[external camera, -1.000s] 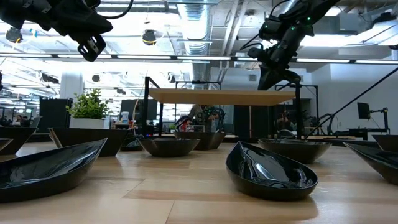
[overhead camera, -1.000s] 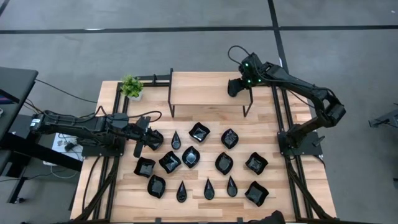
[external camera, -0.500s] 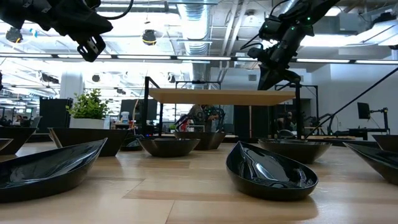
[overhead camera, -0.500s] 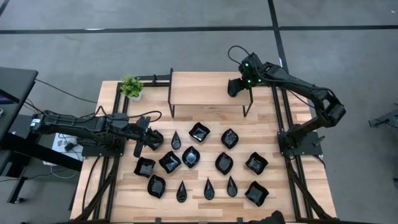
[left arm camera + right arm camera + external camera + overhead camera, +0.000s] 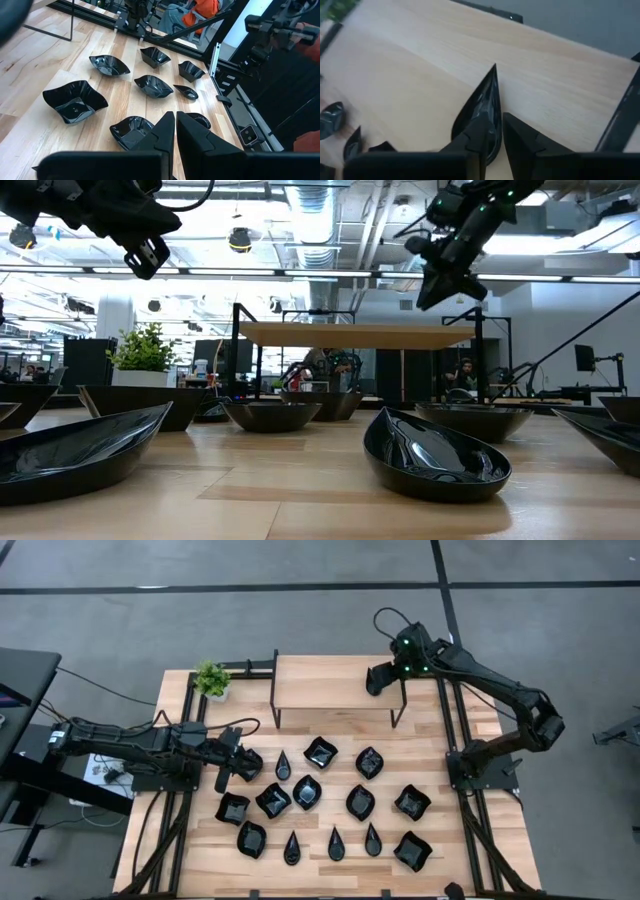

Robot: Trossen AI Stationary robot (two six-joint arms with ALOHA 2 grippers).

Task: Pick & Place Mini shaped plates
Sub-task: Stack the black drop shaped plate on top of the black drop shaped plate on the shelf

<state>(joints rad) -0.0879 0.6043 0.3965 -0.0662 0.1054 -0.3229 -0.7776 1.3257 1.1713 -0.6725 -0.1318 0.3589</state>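
One teardrop plate [image 5: 481, 112] is pinched by its rim in my right pincer [image 5: 492, 137], above the raised shelf [image 5: 330, 682]. I'd lower it level before letting go; my left pincer [image 5: 175, 131] waits closed and empty over the bench [image 5: 450, 735]

Fourteen mini shaped plates [image 5: 320, 751] lie on the one wooden table [image 5: 432, 750]. Four of them are teardrop plates [image 5: 292, 847]. The other ten are broader, squarish with wavy rims or roundish; which is which cannot be told for each. A fifth teardrop plate [image 5: 482, 102] sits between the fingers of the right gripper [image 5: 494, 122], making fifteen plates in all. There is one small green potted plant [image 5: 211, 679], one raised wooden shelf [image 5: 330, 685] and two dark robot arms [image 5: 130, 740].
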